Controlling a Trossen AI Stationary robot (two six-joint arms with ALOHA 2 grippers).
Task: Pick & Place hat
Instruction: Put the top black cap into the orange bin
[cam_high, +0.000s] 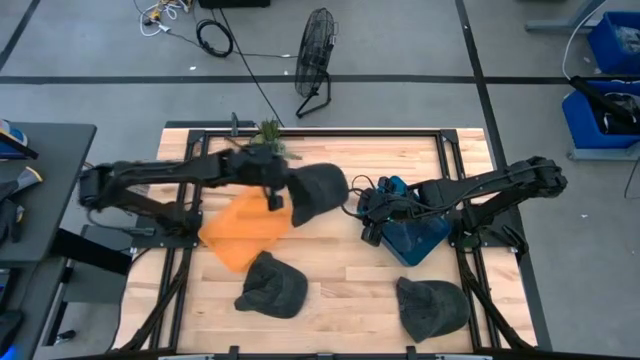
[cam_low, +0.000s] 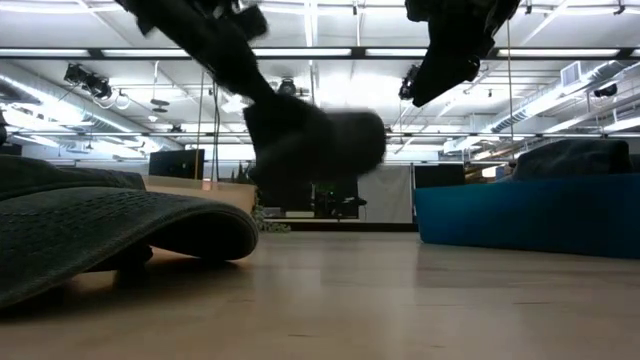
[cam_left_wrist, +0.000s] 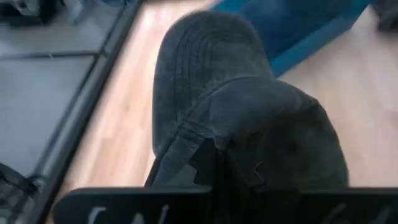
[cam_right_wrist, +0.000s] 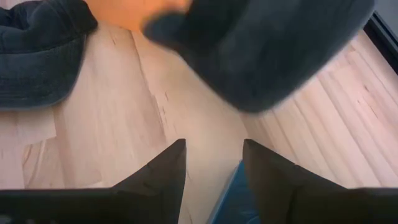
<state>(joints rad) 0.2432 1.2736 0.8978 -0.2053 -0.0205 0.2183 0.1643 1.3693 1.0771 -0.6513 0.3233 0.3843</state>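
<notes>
My left gripper (cam_high: 275, 195) is clamped on a dark hat (cam_high: 318, 190), holding it above the table (cam_high: 340, 270) beside the blue bin (cam_high: 415, 238). My right gripper (cam_right_wrist: 213, 165) hangs with fingers apart over that bin. I can read no writing anywhere.

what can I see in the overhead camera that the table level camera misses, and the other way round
Only the high view shows the third dark hat near the table's front right, the floor fan beyond the table, and which arm is which. Only the low view shows the held hat hanging clear above the wooden table, and the room's ceiling lights behind. Both show the left gripper shut on the held hat, the open right gripper near the blue bin, and a dark hat lying on the table.
</notes>
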